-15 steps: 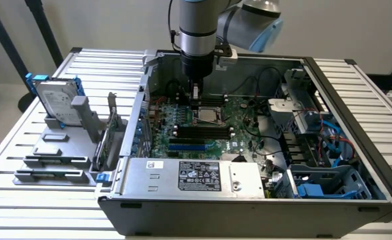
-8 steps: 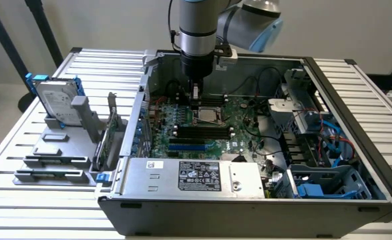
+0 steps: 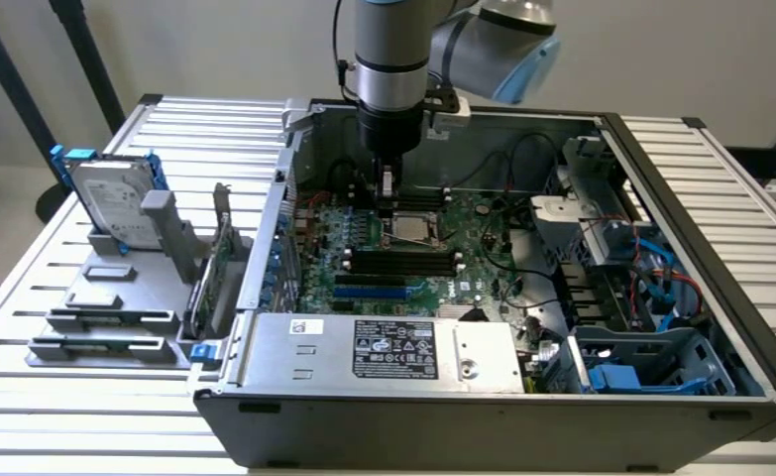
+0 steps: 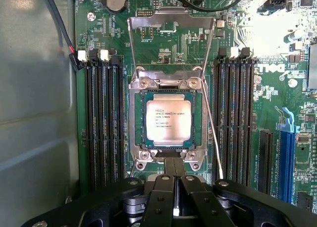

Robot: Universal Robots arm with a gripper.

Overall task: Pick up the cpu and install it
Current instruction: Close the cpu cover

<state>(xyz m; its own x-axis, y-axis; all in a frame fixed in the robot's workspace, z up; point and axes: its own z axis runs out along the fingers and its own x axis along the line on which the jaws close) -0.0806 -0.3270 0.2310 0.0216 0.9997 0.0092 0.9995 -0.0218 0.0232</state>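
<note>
The cpu [image 4: 169,119] lies flat in its socket on the motherboard [image 4: 257,95], silver top up, with the load plate [image 4: 171,26] lifted open off it and a thin lever wire [image 4: 210,123] along one side. Rows of black memory slots [image 4: 101,118] flank the socket on both sides, leaving only narrow room. The tool [image 4: 173,163] is clenched on nothing, its tips just at the socket's edge, beside the chip. The board sits deep in an open computer case [image 3: 705,297], whose walls and cables [image 3: 526,164] crowd the arm. The case lies across the slatted surface [image 3: 744,169]; near the surface's edge at the exterior view's left stand grey holder blocks [image 3: 110,297] and a hard drive [image 3: 110,203].
</note>
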